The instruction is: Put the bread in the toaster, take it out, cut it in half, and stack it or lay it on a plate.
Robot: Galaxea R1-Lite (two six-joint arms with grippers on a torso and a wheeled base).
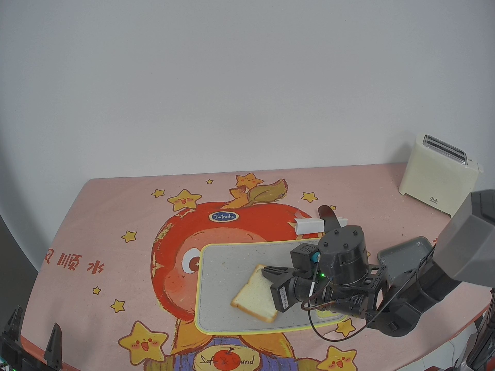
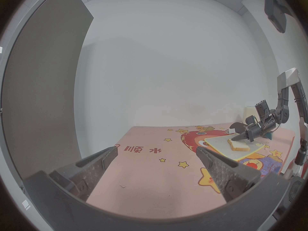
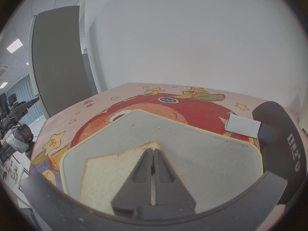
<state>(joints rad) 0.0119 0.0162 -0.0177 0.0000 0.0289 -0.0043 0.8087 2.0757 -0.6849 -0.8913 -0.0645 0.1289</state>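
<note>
Resting shut and empty on bread [image 1: 252, 297] on cutting board [image 1: 227, 264], right pincer [image 1: 266, 272]; left pincer [image 2: 156, 149] apart.

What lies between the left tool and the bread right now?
Nothing loose: in the head view, only printed tablecloth and the cutting board's bare surface separate the left tool from the bread.

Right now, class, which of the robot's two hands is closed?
The right hand, closed on nothing over the pale square bread slice; the left hand gapes open.
</note>
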